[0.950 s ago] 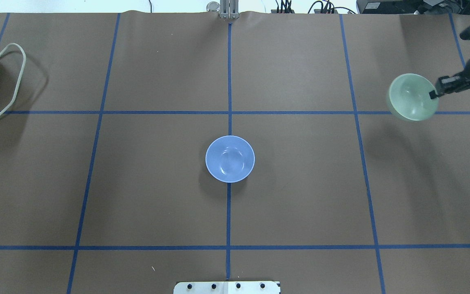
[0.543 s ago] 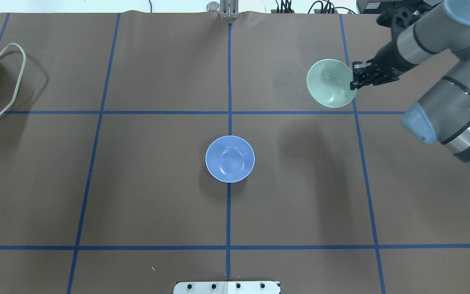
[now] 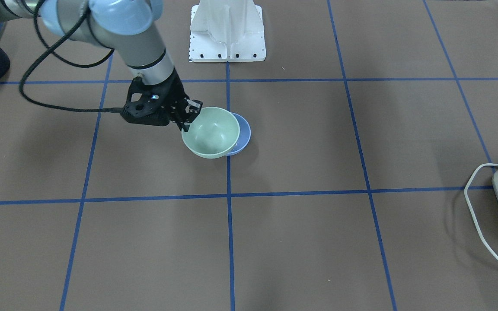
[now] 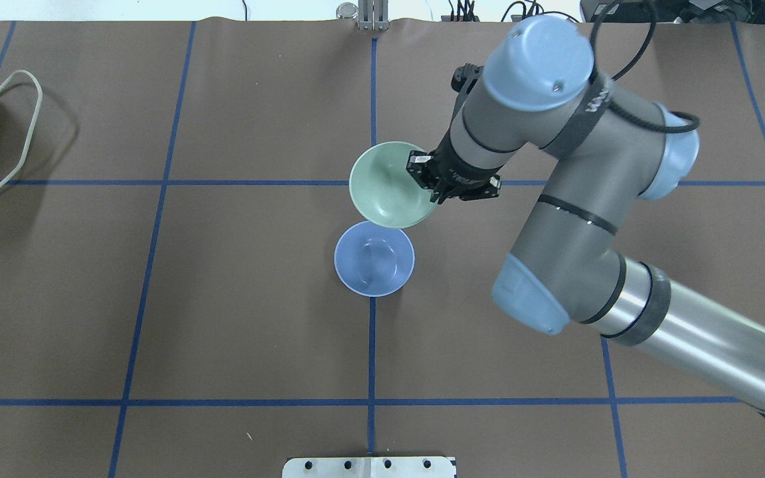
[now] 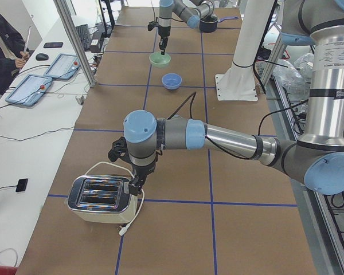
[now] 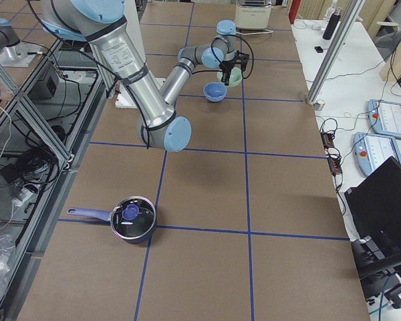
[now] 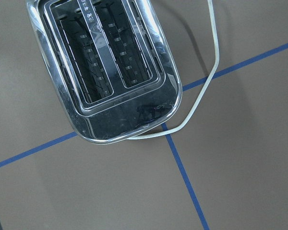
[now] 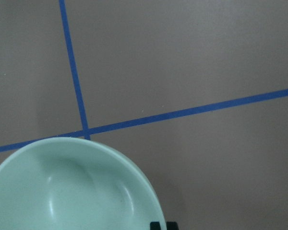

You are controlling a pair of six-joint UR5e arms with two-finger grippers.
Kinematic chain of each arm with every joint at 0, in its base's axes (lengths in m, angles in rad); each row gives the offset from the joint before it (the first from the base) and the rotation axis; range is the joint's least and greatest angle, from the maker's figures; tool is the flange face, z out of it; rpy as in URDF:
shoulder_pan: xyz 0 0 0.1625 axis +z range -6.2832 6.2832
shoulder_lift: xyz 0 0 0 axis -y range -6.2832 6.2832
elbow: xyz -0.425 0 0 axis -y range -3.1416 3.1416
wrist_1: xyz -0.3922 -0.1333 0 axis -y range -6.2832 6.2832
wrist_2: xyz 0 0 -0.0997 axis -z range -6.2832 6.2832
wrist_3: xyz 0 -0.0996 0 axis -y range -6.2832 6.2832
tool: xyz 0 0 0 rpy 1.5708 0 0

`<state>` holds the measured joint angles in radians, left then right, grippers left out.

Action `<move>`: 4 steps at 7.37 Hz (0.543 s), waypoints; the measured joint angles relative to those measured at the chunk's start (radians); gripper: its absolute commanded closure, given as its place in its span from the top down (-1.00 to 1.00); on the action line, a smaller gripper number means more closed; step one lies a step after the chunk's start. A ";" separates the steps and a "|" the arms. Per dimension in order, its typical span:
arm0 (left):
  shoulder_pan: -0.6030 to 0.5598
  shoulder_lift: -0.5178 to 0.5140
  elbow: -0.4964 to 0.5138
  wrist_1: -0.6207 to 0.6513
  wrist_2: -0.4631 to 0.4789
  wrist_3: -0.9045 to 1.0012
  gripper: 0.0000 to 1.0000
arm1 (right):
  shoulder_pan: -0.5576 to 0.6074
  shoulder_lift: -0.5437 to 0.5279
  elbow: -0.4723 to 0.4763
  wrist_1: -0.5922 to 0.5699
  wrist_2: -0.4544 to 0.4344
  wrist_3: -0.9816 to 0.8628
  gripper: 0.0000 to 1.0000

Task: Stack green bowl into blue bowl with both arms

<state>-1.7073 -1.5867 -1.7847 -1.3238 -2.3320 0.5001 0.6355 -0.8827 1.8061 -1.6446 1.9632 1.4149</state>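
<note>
While you're checking labels: the white lettering on the right arm's [image 4: 575, 219] black strap [image 4: 588, 116] is too small to read, and so is the print by the toaster [image 7: 105, 72] slots. Your right gripper [image 4: 430, 180] is pinched on the green bowl [image 4: 386, 182] rim. It's upright, off the table and just beside the blue bowl [image 4: 374, 262], not in it. The blue bowl sits on the centre tape line [image 4: 372, 345]. The left gripper [image 5: 135, 184] hangs over the toaster; can't tell if its fingers are apart.
</note>
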 measured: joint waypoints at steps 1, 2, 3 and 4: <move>0.000 0.000 0.001 0.000 0.000 0.000 0.96 | -0.053 0.008 -0.002 -0.010 -0.044 0.031 -1.00; 0.000 0.000 0.002 0.000 0.000 0.000 0.96 | -0.086 0.009 -0.005 -0.012 -0.068 0.043 -1.00; 0.000 0.001 0.002 0.000 0.000 0.000 0.96 | -0.103 0.010 -0.012 -0.012 -0.078 0.048 -1.00; 0.000 0.001 0.001 0.000 0.000 0.000 0.96 | -0.115 0.010 -0.023 -0.012 -0.083 0.048 -1.00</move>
<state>-1.7074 -1.5861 -1.7833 -1.3238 -2.3317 0.5001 0.5209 -0.8724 1.7830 -1.6569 1.8805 1.4628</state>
